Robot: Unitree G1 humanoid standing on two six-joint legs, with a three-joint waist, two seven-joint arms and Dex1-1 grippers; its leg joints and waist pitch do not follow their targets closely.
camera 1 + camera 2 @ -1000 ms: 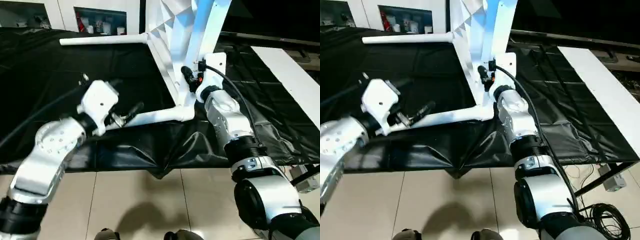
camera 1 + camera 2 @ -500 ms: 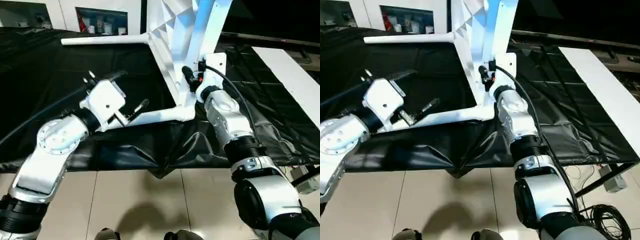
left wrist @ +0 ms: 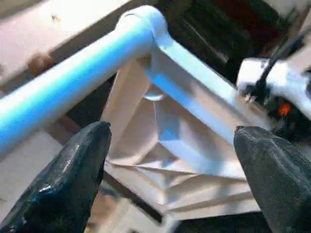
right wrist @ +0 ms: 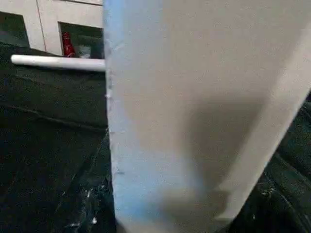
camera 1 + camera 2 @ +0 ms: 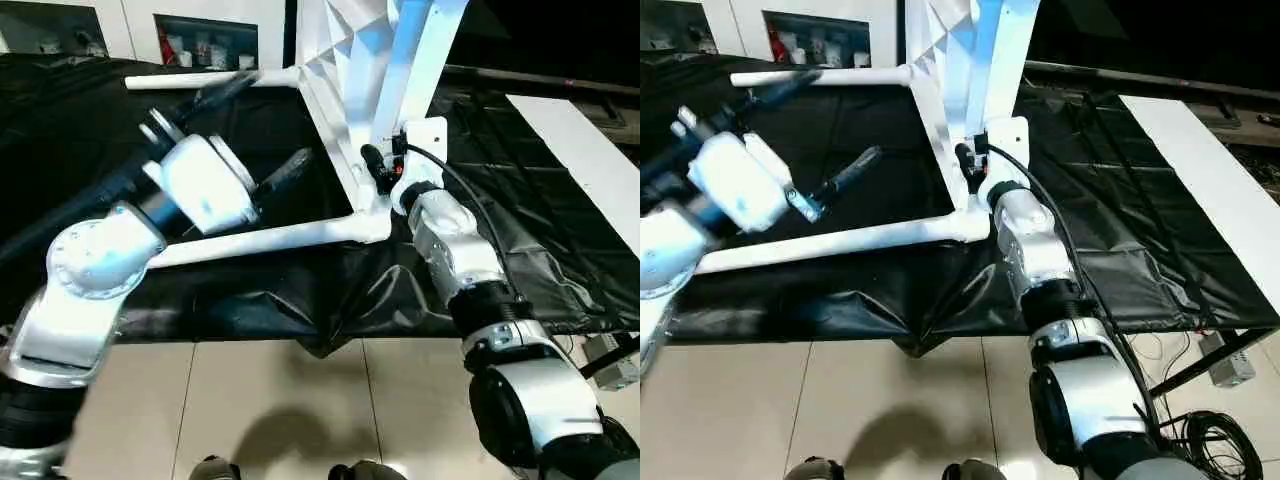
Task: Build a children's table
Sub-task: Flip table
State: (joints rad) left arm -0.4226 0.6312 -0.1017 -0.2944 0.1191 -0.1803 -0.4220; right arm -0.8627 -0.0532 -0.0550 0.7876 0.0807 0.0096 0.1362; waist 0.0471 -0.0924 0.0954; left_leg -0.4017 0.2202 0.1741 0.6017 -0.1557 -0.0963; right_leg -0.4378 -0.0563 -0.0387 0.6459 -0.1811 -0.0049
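Left end effector has lifted off the near leg, fingers spread; right end effector state unclear; leg appears seated.

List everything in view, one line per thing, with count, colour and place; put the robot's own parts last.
White plastic table top: one, standing on edge on the black cloth, ribbed underside facing left.
Long tapered white legs: two fitted, near leg and far leg, both pointing left.
Crinkled black cloth: one, covering the workbench.
White glass-door cabinet: one, behind.
Left pincer: black fingers open, above the near leg.
Right pincer: black, at the table top's lower corner.
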